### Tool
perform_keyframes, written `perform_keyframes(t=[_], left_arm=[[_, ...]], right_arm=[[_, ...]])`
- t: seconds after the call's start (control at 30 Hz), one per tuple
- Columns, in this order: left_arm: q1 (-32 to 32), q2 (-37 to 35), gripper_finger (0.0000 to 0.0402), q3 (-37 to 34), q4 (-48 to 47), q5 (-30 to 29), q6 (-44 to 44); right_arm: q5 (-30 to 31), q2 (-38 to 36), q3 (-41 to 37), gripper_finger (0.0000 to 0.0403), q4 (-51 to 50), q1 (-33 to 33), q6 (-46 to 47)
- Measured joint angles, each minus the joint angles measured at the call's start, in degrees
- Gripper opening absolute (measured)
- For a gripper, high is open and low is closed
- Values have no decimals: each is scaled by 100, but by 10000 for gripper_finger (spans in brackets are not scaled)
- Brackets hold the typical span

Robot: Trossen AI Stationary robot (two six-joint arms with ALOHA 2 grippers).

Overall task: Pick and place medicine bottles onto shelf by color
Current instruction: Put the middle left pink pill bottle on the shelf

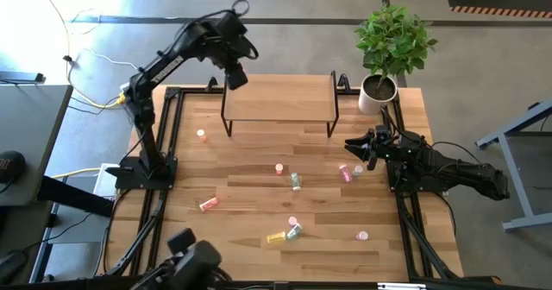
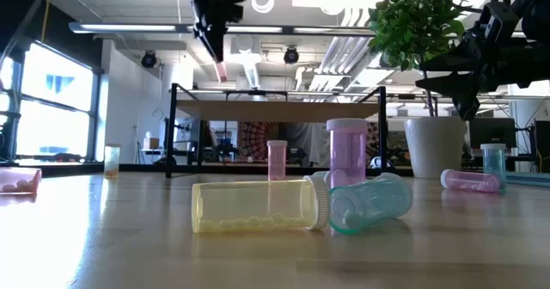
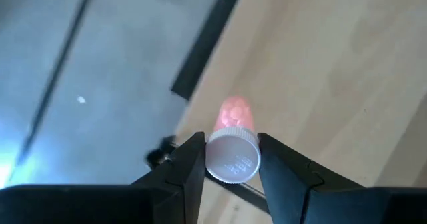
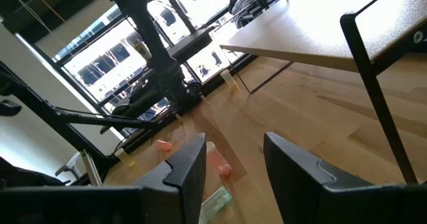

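Carrying a pink bottle (image 3: 233, 144) is the step now; the left gripper (image 1: 235, 74) pinches it in its jaws above the shelf (image 1: 285, 100), upper middle. Next, lower it gently. The right gripper (image 1: 355, 145) waits, jaws spread

Pink bottle (image 3: 233, 144) (white-capped) above shelf (image 1: 278, 99), others scattered

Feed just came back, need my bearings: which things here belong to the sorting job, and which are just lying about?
Job:
- bottles on table
- shelf
- pink bottle held in left end effector above the shelf's left end
- right end effector, empty

Lying about:
- potted plant
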Motion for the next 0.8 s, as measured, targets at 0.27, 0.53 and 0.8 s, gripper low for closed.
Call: perform_keyframes(t=[0.27, 0.53, 0.8], left_arm=[[-71, 520, 115, -2, -372, 83, -253], [-67, 829, 115, -2, -617, 44, -385], [-67, 891, 115, -2, -593, -237, -496]], right_arm=[[0, 0, -2, 142, -2, 0, 0], [0, 0, -1, 142, -2, 0, 0], [-2, 0, -2, 142, -1, 0, 0]])
